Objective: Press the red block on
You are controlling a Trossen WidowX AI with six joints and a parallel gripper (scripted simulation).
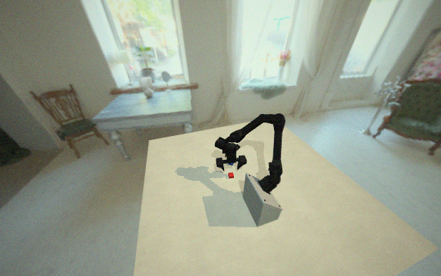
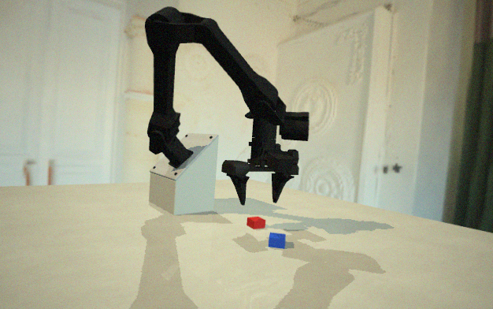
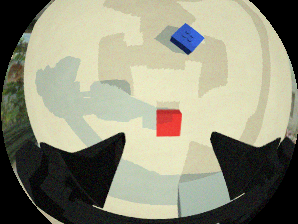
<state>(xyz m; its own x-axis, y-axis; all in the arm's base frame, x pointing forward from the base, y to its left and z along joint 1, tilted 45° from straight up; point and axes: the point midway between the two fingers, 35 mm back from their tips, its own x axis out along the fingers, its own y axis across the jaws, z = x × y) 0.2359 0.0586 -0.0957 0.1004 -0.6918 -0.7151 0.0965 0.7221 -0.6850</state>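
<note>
Red block [image 1: 230, 175] [image 2: 256, 222] [image 3: 169, 123]: lies on the table [image 1: 176, 239] [image 2: 71, 256] [image 3: 142, 75], near the centre of the wrist view and just below centre in the exterior view.
Blue block [image 1: 231, 163] [image 2: 276, 240] [image 3: 187, 38]: sits apart from the red one, upper right of centre in the wrist view, partly hidden in the top view.
Gripper [image 1: 230, 170] [image 2: 259, 203] [image 3: 170, 137]: hangs above the table, pointing down, jaws wide open, gripping nothing.
Arm [image 1: 277, 141] [image 2: 163, 79]: arches across the upper left of the exterior view.

Open gap between the blocks [image 2: 256, 223] [image 3: 168, 123].
</note>
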